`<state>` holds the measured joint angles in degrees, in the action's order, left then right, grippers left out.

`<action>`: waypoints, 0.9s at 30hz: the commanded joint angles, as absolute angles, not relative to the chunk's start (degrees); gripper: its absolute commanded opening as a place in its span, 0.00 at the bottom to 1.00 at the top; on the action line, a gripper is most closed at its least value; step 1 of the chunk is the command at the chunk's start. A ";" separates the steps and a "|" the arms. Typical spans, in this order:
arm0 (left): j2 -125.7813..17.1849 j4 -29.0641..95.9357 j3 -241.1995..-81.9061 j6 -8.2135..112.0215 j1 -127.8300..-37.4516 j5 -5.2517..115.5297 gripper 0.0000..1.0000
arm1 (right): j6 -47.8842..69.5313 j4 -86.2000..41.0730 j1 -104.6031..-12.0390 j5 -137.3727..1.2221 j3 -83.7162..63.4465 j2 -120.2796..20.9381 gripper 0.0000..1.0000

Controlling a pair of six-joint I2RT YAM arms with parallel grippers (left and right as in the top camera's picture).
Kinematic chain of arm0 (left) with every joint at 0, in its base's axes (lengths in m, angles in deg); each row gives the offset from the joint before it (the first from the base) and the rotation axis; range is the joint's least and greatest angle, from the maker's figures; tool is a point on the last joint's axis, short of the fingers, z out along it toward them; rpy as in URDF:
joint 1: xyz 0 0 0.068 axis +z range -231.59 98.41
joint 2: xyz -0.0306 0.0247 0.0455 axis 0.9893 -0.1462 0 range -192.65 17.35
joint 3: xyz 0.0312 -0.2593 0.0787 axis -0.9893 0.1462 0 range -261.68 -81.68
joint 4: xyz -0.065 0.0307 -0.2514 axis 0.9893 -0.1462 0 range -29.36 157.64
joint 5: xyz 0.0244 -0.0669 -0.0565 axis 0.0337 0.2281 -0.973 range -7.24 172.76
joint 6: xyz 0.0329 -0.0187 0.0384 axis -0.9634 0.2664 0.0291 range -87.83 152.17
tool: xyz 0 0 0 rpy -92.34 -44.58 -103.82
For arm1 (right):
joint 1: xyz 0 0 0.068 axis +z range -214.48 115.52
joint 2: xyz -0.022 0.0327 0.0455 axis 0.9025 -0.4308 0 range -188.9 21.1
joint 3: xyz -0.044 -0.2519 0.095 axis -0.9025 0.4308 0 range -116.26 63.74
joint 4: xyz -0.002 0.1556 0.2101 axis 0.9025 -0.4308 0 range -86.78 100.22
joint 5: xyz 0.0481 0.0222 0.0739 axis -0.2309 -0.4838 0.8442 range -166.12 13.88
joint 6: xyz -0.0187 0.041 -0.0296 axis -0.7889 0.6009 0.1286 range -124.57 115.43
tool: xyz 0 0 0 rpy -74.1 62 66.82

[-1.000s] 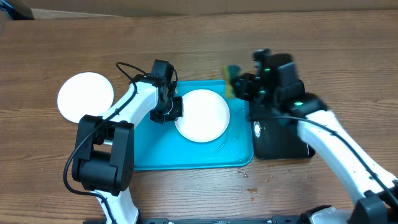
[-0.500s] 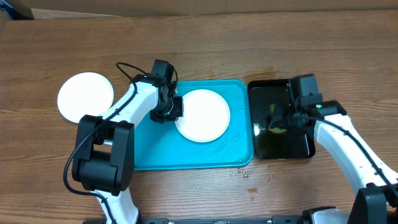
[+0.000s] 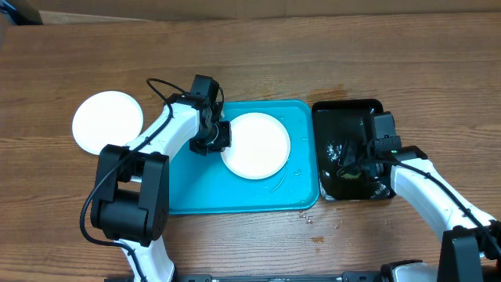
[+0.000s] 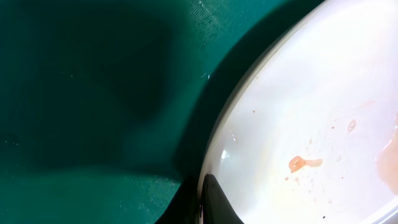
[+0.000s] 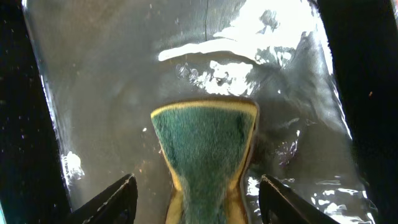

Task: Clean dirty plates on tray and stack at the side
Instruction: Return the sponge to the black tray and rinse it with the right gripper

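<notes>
On the turquoise tray (image 3: 203,192) lies a white plate (image 3: 254,145). My left gripper (image 3: 210,139) is shut on its left rim. In the left wrist view the plate (image 4: 311,112) carries a small orange-brown smear (image 4: 303,163), and one dark finger (image 4: 216,202) lies on the rim over the tray (image 4: 74,93). A second white plate (image 3: 107,121) sits on the table at the far left. My right gripper (image 3: 354,163) stands open low over the black tray (image 3: 348,113). A green-and-yellow sponge (image 5: 205,155) lies between its fingers (image 5: 115,199), free on both sides.
The black tray (image 5: 93,93) is wet and glossy, with water and foam on its floor. It stands right against the turquoise tray's right edge. A few droplets lie on the wooden table in front of both trays.
My right arm carried the sponge from above the turquoise tray's far right corner down into the black tray and opened, letting it go. The left arm has not moved.
</notes>
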<state>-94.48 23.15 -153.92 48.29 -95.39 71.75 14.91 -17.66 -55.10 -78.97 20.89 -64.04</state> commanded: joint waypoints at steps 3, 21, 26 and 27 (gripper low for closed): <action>-96.17 23.37 -153.03 46.91 -95.88 71.36 0.04 | 14.43 -15.97 -55.14 -83.10 21.07 -64.54 0.64; -96.17 23.35 -153.01 46.91 -95.88 71.36 0.04 | 14.87 -12.28 -55.14 -83.36 19.25 -72.89 0.73; -96.17 23.35 -153.03 46.91 -95.88 71.36 0.04 | 14.87 -13.83 -55.14 -83.45 18.09 -72.89 0.87; -96.17 23.35 -153.03 46.91 -95.88 71.36 0.04 | 14.87 -13.44 -55.14 -83.63 18.09 -72.89 0.87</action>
